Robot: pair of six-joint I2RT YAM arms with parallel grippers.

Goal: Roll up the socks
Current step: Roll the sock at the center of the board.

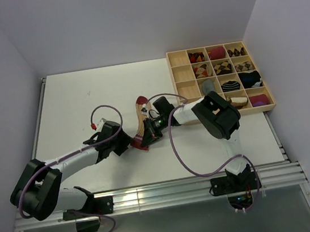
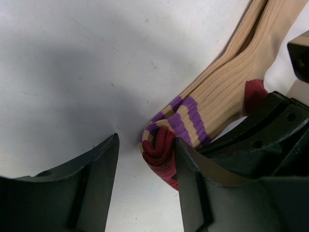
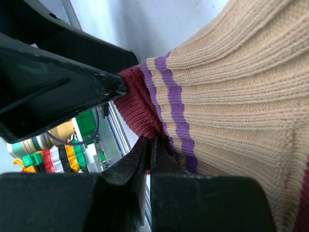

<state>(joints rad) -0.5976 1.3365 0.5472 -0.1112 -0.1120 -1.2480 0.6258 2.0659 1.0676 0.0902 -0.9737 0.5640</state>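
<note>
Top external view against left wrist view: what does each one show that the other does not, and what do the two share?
Only the top external view shows the wooden tray with its sock bundles at the far right, and the dark-red toe of the beige sock. Only the left wrist view shows the purple stripes on the cuff up close, and the folded dark-red cuff edge between the open fingers of the left gripper. Both show the beige sock lying on the white table, with the left gripper at its cuff end.
</note>
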